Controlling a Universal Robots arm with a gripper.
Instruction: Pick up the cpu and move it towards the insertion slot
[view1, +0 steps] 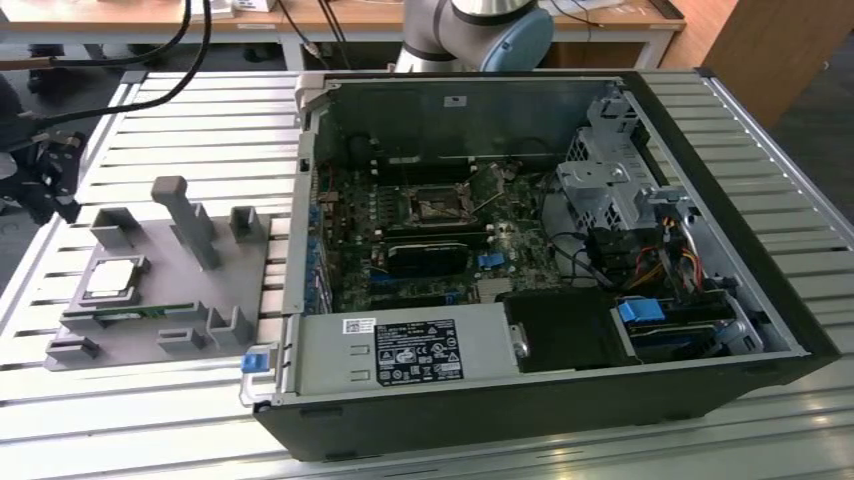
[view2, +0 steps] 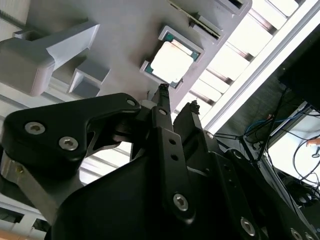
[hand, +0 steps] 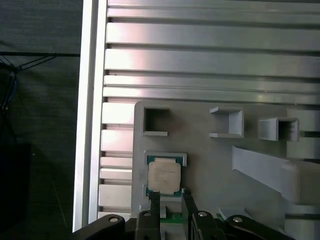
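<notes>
The cpu (view1: 114, 278) lies flat in its recess in the grey tray (view1: 167, 285). The tray sits on the slatted tabletop (view1: 160, 410) at the exterior view's left. The end effector (hand: 170, 197) hangs over that tray with its fingers (view2: 163, 100) spread and nothing between them, the tips still well above the chip. Well off to the exterior view's right, the insertion slot (view1: 438, 208) sits on the motherboard inside the open computer case (view1: 534, 410).
</notes>
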